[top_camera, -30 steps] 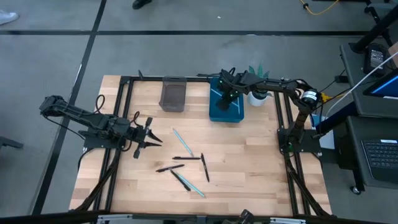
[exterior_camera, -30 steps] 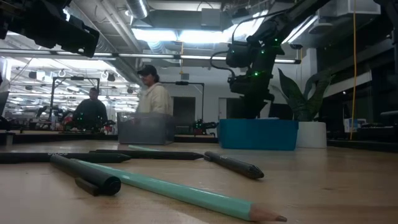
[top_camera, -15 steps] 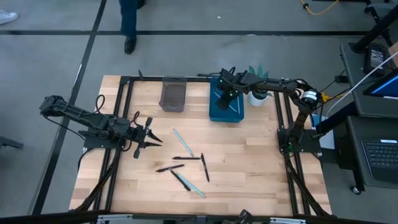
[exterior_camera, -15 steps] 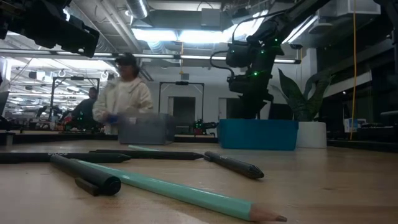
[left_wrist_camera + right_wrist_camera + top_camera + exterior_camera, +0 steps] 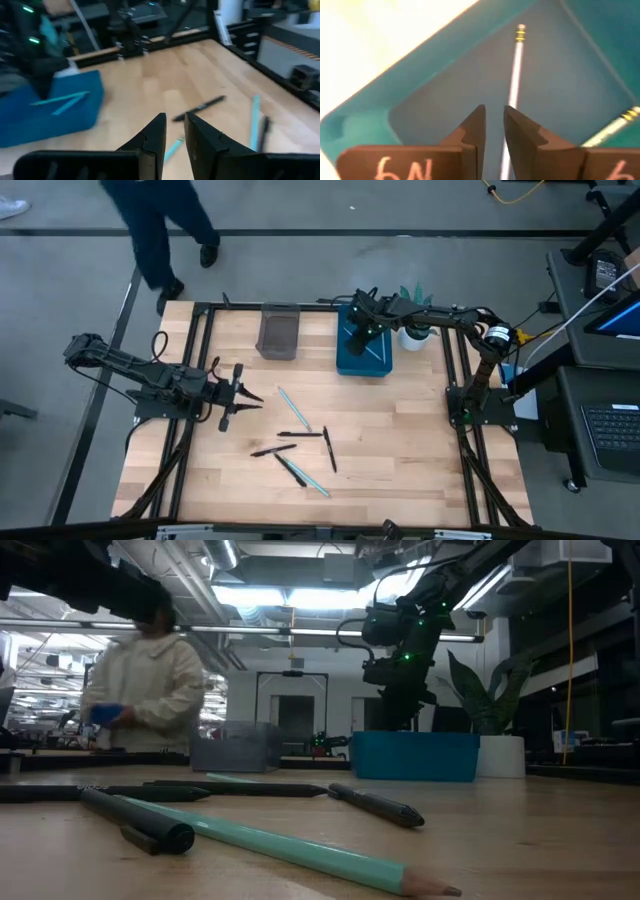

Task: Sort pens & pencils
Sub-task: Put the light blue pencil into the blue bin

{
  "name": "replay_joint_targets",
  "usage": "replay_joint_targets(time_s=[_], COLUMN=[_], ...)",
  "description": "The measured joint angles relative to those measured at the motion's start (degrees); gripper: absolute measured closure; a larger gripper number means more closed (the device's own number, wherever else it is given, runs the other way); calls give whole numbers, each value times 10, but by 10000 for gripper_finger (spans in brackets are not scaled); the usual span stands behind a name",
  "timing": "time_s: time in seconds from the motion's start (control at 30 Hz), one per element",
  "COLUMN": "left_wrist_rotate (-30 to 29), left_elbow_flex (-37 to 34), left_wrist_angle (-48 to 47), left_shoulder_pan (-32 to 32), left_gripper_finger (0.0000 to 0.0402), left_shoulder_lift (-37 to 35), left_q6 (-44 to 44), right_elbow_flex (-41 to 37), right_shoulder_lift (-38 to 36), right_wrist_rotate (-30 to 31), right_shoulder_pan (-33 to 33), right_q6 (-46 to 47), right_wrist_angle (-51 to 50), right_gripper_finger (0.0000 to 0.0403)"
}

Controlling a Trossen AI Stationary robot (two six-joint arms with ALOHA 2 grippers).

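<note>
Black pens and pale teal pencils lie flat and scattered mid-table: a teal pencil point(image 5: 291, 407), black pens point(image 5: 301, 433) point(image 5: 328, 449) point(image 5: 272, 449) point(image 5: 290, 469), and another teal pencil point(image 5: 316, 481). My left gripper point(image 5: 258, 399) hovers left of them, open by a narrow gap point(image 5: 175, 120). My right gripper point(image 5: 362, 332) hangs over the blue bin point(image 5: 382, 365), also open by a narrow gap point(image 5: 494, 110). Below it, two pale pencils point(image 5: 516, 70) point(image 5: 615, 125) lie on the bin floor. Close to the low camera lie a teal pencil point(image 5: 270, 845) and a black pen point(image 5: 135, 820).
A grey bin point(image 5: 279, 331) stands left of the blue bin at the far edge. A white pot with a plant point(image 5: 414, 332) sits right of the blue bin. A black frame point(image 5: 200, 360) borders the table. A person point(image 5: 155, 225) walks past the far left corner. Bare wood lies toward the right edge point(image 5: 410, 440).
My left arm has started to move a little, and its gripper has turned slightly above the table. My right gripper has stayed over the blue bin. The pens and pencils have not moved. Behind the table, the person has walked along its far side toward the far left corner.
</note>
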Motion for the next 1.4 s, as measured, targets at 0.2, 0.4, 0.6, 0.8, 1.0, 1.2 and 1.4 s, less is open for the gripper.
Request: replay_joint_targets(time_s=[0.2,0.4,0.6,0.8,1.0,1.2,1.4], left_wrist_rotate=[-44,-45,-45,-45,-45,-45,0], left_elbow_flex=[0,0,0,0,0,0,0], left_wrist_angle=[14,16,38,40,40,40,40], left_shoulder_pan=[0,0,0,0,0,0,0], left_gripper_finger=[337,337,337,337,337,337,337], left_shoulder_lift=[0,0,0,0,0,0,0], left_q6=[6,12,20,21,21,14,0], right_elbow_flex=[0,5,33,34,34,27,-5], right_shoulder_lift=[0,-25,-83,-143,-171,-172,-171], right_wrist_rotate=[-75,-98,-66,-34,51,81,156], right_shoulder_pan=[0,19,58,111,178,228,288], right_q6=[-16,-42,-66,-78,-78,-48,-10], right_wrist_angle=[17,58,80,122,112,84,86], right_gripper_finger=[332,332,332,332,332,332,332])
